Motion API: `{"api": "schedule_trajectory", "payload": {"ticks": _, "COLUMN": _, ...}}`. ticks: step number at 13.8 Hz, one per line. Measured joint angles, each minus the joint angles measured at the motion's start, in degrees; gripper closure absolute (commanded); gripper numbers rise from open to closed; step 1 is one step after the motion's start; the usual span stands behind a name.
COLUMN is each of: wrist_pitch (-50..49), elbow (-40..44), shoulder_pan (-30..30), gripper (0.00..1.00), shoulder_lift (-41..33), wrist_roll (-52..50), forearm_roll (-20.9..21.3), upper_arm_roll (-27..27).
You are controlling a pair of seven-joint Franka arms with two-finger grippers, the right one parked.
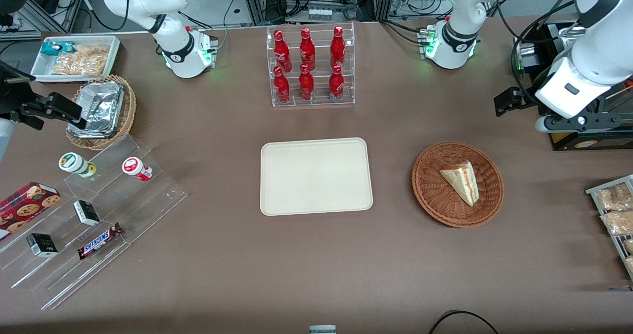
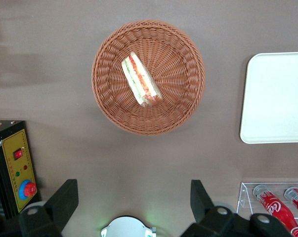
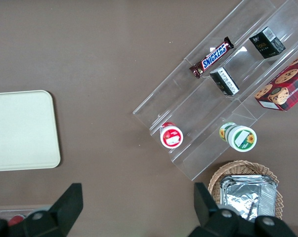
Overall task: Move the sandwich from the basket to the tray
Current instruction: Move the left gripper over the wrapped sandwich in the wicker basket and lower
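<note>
End effector: we see the end effector [image 2: 134, 207] raised well above the worktop [image 1: 316, 264], fingers [image 2: 64, 197] spread wide apart and holding nothing; it sits farther from the front camera than the basket and off toward the working arm's end.

Sandwich: the sandwich [image 1: 461, 180] lies on its side in the basket [image 1: 458, 183], roughly at the centre, filling edge exposed, bread faces pale.

Tray: the tray [image 1: 316, 175] lies flat mid-worktop, bare, well apart from the basket.

Step in hand: we judge the approach has not begun; descent and grasp are both to come.

Risk, grasp axis: the wedge tapers, so we expect fingers closing across the thin tip to slip off or squeeze the layers out; closing across the bread faces looks safer.

Risk, basket: the wicker is light and shallow; a finger catching the rim or the weave could drag or tip it, we think, shifting the sandwich.

Risk, depth: descending too far would press the soft bread into the basket floor; too little and the fingers close on air.

Risk, transfer: a loose hold may let the sandwich fall apart between basket and tray.

Risk, neighbours: the bottle rack [image 1: 310, 67] stands near the tray, farther from the front camera; a wide swing could brush it.
</note>
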Motion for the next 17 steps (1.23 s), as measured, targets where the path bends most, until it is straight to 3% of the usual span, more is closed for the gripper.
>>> {"api": "schedule_trajectory", "payload": {"ticks": 7, "wrist_pitch": 1.39, "elbow": -2.75, "shoulder_pan": 0.0, "gripper": 0.0, "shoulder_lift": 1.5, "wrist_roll": 0.33, "forearm_roll": -0.03, "upper_arm_roll": 0.04}}
{"api": "schedule_trajectory", "payload": {"ticks": 17, "wrist_pitch": 27.6, "elbow": -22.45, "shoulder_pan": 0.0, "gripper": 0.0, "shoulder_lift": 5.37, "wrist_roll": 0.34, "forearm_roll": -0.03, "upper_arm_roll": 0.05}}
